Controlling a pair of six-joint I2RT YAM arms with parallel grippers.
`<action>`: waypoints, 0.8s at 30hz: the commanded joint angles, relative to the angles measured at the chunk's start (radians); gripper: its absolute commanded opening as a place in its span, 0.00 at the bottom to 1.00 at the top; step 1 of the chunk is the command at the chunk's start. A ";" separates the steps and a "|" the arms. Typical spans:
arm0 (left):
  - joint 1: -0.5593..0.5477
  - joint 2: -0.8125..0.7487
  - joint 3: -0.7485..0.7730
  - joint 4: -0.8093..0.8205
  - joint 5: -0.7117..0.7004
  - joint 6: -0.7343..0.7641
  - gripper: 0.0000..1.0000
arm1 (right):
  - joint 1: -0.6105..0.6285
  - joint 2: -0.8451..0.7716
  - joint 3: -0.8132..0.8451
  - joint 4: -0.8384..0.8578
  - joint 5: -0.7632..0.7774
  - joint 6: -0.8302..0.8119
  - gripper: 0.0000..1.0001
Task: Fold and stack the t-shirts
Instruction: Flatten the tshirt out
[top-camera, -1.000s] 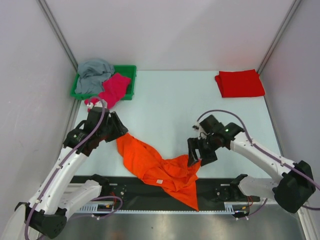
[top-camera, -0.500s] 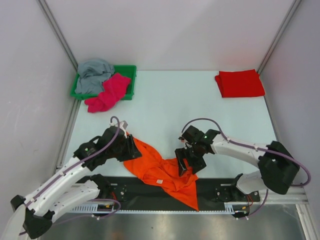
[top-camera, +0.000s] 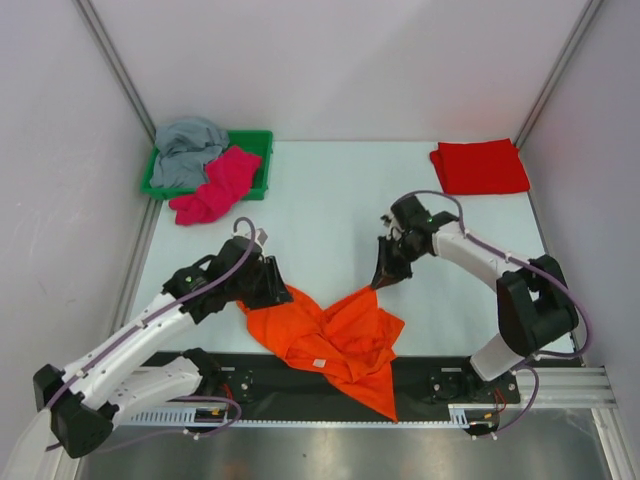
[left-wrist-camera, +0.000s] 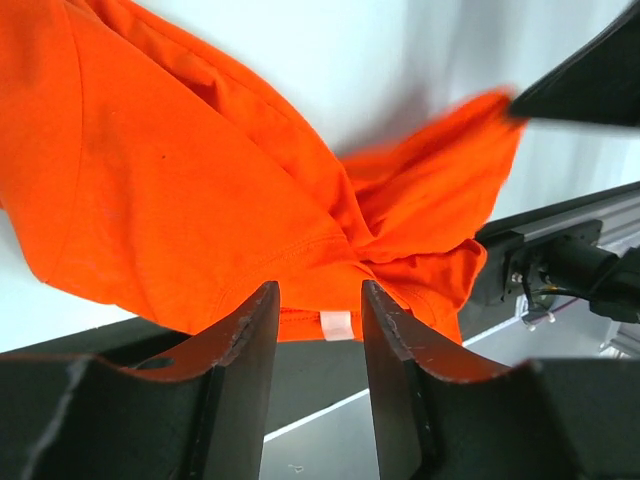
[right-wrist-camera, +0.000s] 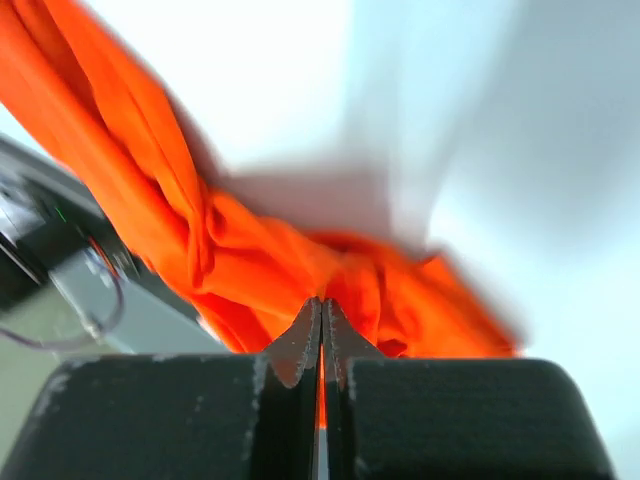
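A: Where's the orange t-shirt (top-camera: 335, 335)?
B: Crumpled at the table's (top-camera: 330, 200) near edge. The right gripper (right-wrist-camera: 322, 310) pinches 1 fold.
A: And the left gripper (left-wrist-camera: 320, 300)?
B: Spread apart, over the shirt.

Bright even light, soft shadows; right wrist view motion-blurred, esp. orange t-shirt (right-wrist-camera: 250, 265); top view sharp.

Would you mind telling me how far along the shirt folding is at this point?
Done: one red t-shirt lies folded in the far right corner. In hand: the orange t-shirt, crumpled at the near edge, with the right gripper shut on it and the left gripper open beside it. Left: the grey t-shirt in the green tray and the pink t-shirt draped over its front rim.
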 joint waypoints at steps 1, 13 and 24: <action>-0.005 0.055 0.057 0.041 0.020 0.045 0.43 | -0.099 0.027 0.139 -0.075 0.029 -0.084 0.00; -0.040 0.250 0.154 0.070 0.085 0.136 0.51 | -0.346 -0.132 0.311 -0.183 0.158 -0.146 0.00; -0.082 0.302 0.122 0.119 0.160 0.096 0.52 | -0.282 -0.164 0.207 -0.301 0.192 -0.191 0.70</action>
